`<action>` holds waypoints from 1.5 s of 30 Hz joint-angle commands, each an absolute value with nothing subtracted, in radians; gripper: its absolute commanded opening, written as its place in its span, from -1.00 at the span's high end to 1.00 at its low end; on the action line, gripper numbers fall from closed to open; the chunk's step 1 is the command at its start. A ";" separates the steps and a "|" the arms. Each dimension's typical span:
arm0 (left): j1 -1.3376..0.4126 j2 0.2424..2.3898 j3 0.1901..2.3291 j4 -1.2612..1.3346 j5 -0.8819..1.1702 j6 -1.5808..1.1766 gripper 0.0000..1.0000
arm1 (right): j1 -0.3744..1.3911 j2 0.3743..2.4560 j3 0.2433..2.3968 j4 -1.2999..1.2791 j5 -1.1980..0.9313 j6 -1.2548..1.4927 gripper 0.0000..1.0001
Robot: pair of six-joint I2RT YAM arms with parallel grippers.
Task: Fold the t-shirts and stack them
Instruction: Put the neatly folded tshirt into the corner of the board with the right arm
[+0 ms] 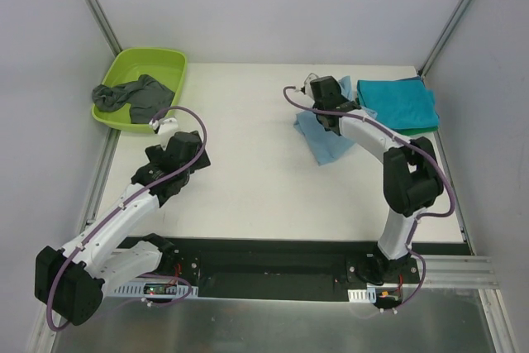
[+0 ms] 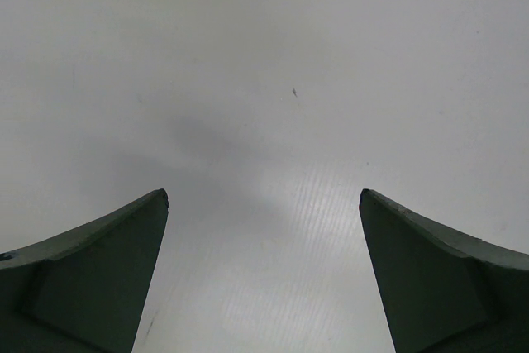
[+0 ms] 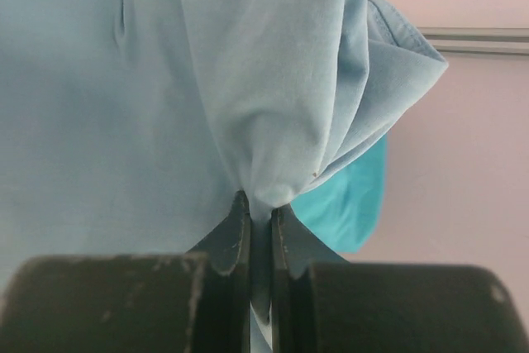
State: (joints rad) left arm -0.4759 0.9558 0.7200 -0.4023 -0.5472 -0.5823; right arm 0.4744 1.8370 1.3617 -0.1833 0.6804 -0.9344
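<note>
My right gripper [image 1: 324, 98] is shut on a bunch of the light blue t-shirt [image 1: 324, 140], which hangs partly lifted at the right of the table; in the right wrist view the cloth [image 3: 207, 97] is pinched between the fingertips [image 3: 238, 225]. A folded teal t-shirt [image 1: 401, 103] lies at the far right, also seen behind the blue cloth [image 3: 351, 204]. A dark grey t-shirt [image 1: 136, 97] lies crumpled in the lime-green tub [image 1: 169, 64]. My left gripper [image 1: 169, 126] is open and empty over bare table [image 2: 264, 121] near the tub.
The tub stands at the table's far left corner. Metal frame posts [image 1: 91, 6] rise at the back corners. A black base strip [image 1: 264, 258] runs along the near edge.
</note>
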 commanded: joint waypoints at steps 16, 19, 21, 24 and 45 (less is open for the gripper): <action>-0.451 0.865 0.701 -0.410 -0.684 -0.649 -0.98 | 0.302 1.825 1.756 -0.373 0.709 -0.881 0.99; -0.451 0.841 0.690 -0.413 -0.670 -0.661 -0.98 | 0.282 1.845 1.845 -0.475 0.671 -0.816 1.00; -0.451 0.821 0.680 -0.413 -0.670 -0.672 -0.98 | 0.272 1.844 1.881 -0.517 0.635 -0.792 0.99; -0.449 0.804 0.673 -0.416 -0.666 -0.672 -0.98 | 0.256 1.836 1.926 -0.561 0.600 -0.778 1.00; -0.449 0.830 0.670 -0.419 -0.600 -0.704 -0.98 | 0.100 1.896 2.079 -0.651 0.420 -0.687 0.99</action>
State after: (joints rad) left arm -0.4625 0.8196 0.6708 -0.4076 -0.6090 -0.6918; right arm 0.1276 1.8671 2.0480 -0.6884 0.4751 -0.6987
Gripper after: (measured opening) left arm 0.990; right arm 0.056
